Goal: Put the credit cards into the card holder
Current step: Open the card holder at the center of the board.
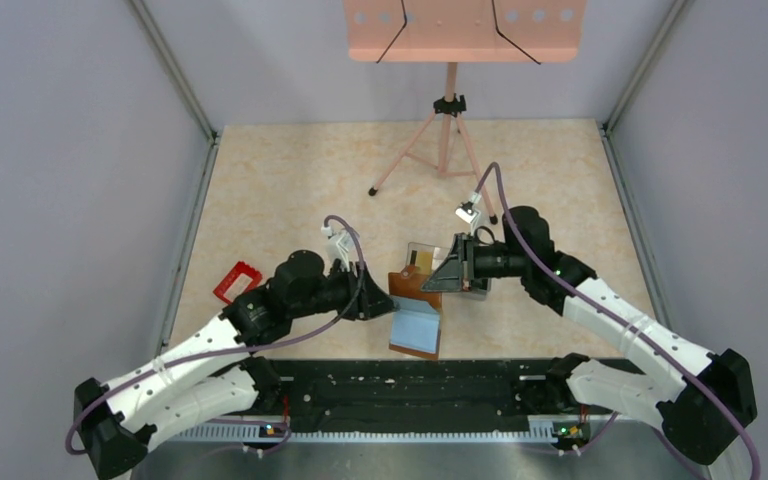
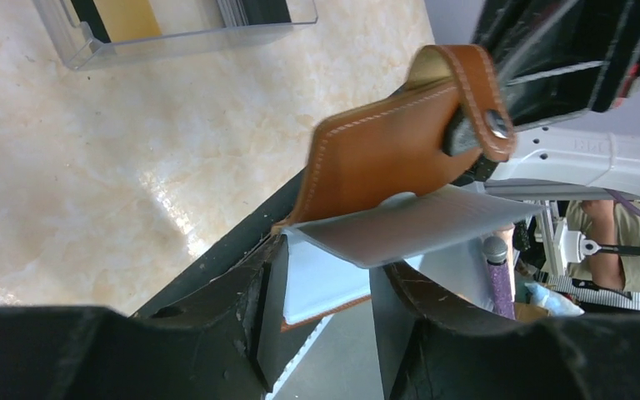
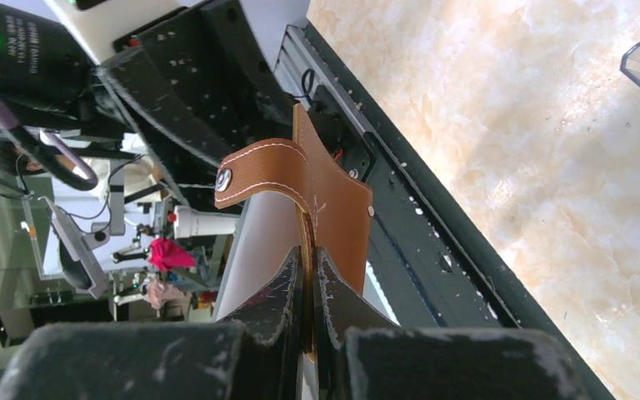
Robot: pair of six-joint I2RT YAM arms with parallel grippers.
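Brown leather card holder (image 1: pixel 406 284), held open near the front edge of the bench (image 1: pixel 290 180): right claw (image 3: pixel 310 275) pinched tight on its outer flap, left claw (image 2: pixel 329 279) half spread about the blue-grey inner panel; credit cards (image 2: pixel 129 17) seen only in the clear tray (image 2: pixel 75 52), none loaded yet.

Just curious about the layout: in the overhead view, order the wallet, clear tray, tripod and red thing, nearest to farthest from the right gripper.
1. Wallet: held in right gripper.
2. Tray: just behind.
3. Tripod: farther back.
4. Red thing: far left.
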